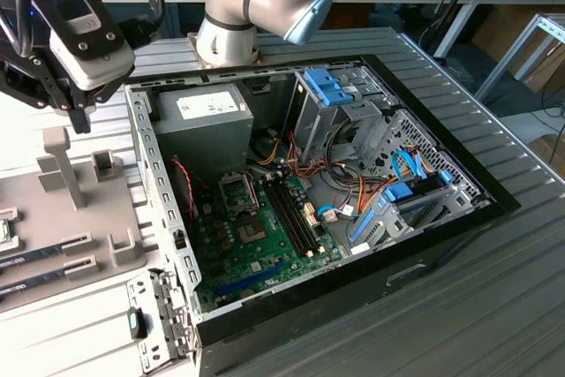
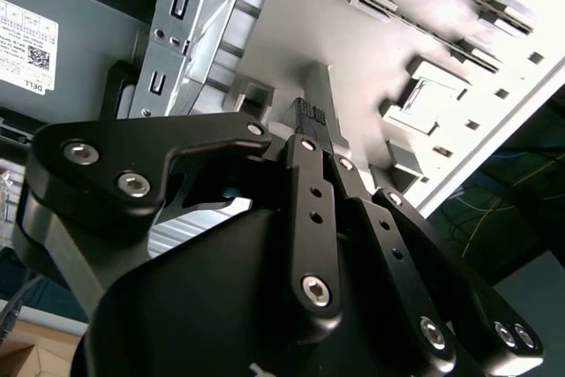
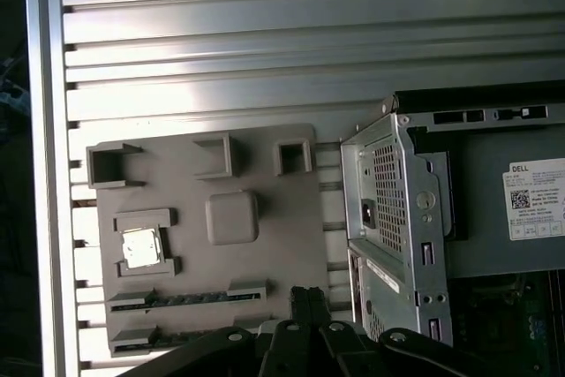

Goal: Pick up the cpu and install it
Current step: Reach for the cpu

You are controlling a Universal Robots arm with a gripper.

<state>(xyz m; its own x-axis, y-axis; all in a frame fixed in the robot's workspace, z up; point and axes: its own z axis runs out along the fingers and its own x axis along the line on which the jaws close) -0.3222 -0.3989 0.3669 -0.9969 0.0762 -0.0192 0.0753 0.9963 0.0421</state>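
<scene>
The cpu (image 3: 141,247), a small silvery square with a thin green rim, lies flat in a pocket of the grey fixture plate (image 3: 265,262). In the exterior view the cpu (image 1: 4,229) peeks in at the left edge. My gripper (image 1: 81,119) hangs above the plate beside the case wall, well apart from the cpu. In both wrist views its black fingertips (image 3: 306,302) (image 2: 311,112) are pressed together, shut on nothing. The motherboard's socket (image 1: 237,192) sits inside the open case, with its frame looking raised.
The open computer case (image 1: 141,156) lies to the exterior view's right of the plate, with a power supply (image 1: 199,121), drive cages (image 1: 331,94) and cables inside. A tall grey post (image 1: 57,165) stands on the plate. Memory sticks (image 1: 44,253) lie in its slots.
</scene>
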